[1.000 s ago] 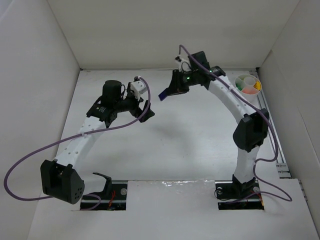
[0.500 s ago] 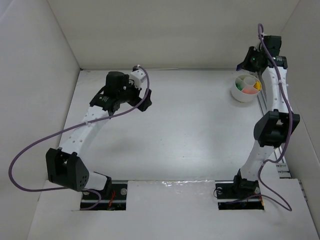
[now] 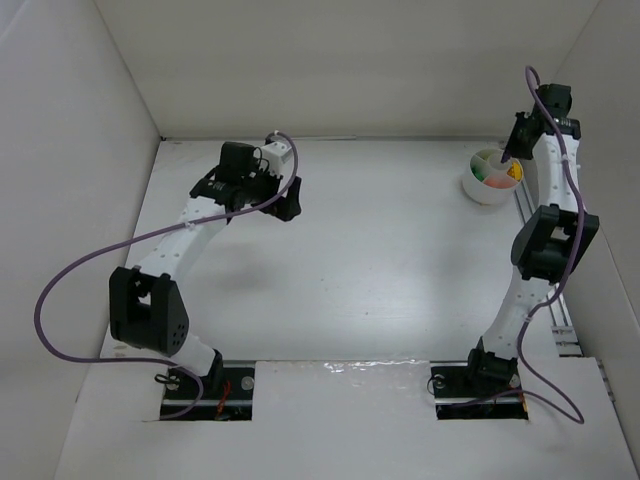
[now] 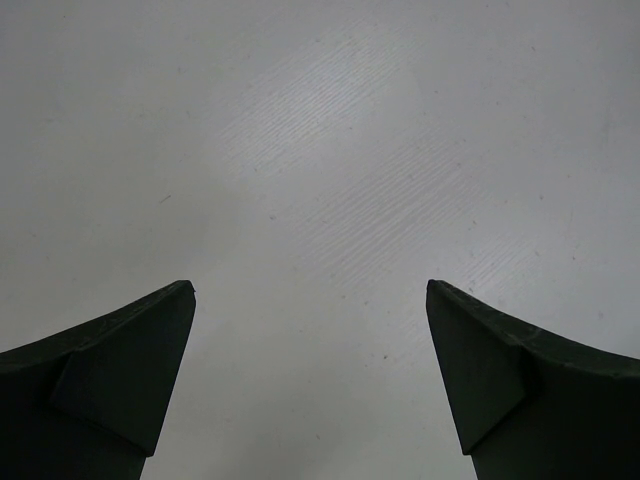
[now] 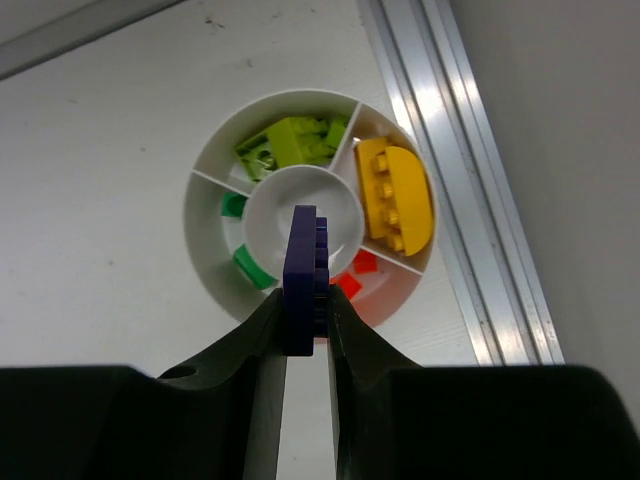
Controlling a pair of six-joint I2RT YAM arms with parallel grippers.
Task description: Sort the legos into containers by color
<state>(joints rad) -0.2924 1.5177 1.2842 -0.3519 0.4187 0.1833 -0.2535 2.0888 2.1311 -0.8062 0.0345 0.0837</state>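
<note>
The right tool [image 5: 303, 312] pinches a dark blue lego [image 5: 300, 262] on edge above the centre of the white cup [image 5: 203, 215], whose wedges hold lime, yellow, orange and green bricks [image 5: 395, 195]. A metal rail [image 5: 455, 170] runs just beside the cup. The left tool [image 4: 310, 287] gapes wide over the counter [image 4: 320, 150], holding nothing.

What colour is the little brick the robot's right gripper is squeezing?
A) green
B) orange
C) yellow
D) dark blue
D: the right gripper is shut on a dark blue brick held on edge, with the white divided cup just beyond it.
</note>
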